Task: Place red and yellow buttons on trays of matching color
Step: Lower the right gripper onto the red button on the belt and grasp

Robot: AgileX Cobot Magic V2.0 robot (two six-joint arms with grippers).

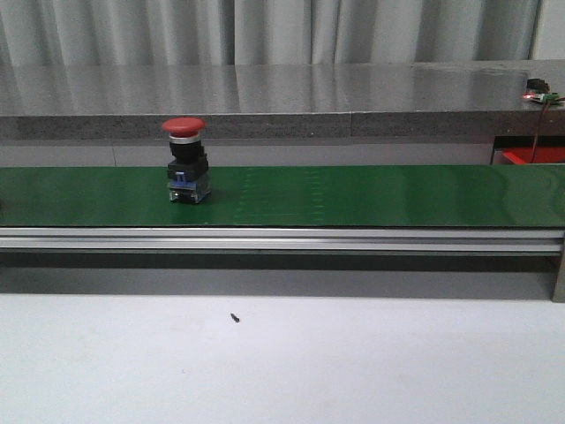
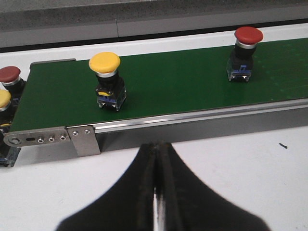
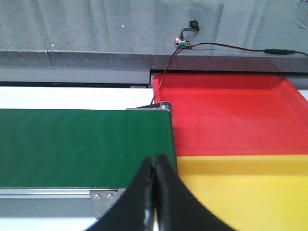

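While the red button [image 1: 185, 164] stands upright on the green belt [image 1: 353, 196], left of centre in the front view, neither arm touches anything. Left gripper [image 2: 158, 192]: jaws pressed together, empty, hovering over the white table [image 2: 231, 163] on the near side of the belt. Right gripper [image 3: 155, 192]: also clenched, empty, near the belt's right end.

Judgement: step in hand is waiting/approach for the first pick. To do it well, spread the jaws first, come down from above, grip the black body below the cap rather than the rounded cap, keep it upright, then set it on the red tray [image 3: 231, 115].

The left wrist view adds what the front view misses: a yellow button [image 2: 108, 79] upright further left on the belt, well apart from the red one, plus another red button [image 2: 9, 79] and another yellow button [image 2: 4, 103] at the belt's left end, partly cut off. Only the right wrist view shows the trays properly: red tray on the far side, yellow tray [image 3: 250, 192] on the near side, touching, just beside the belt's right end. The front view shows only a red sliver at far right.
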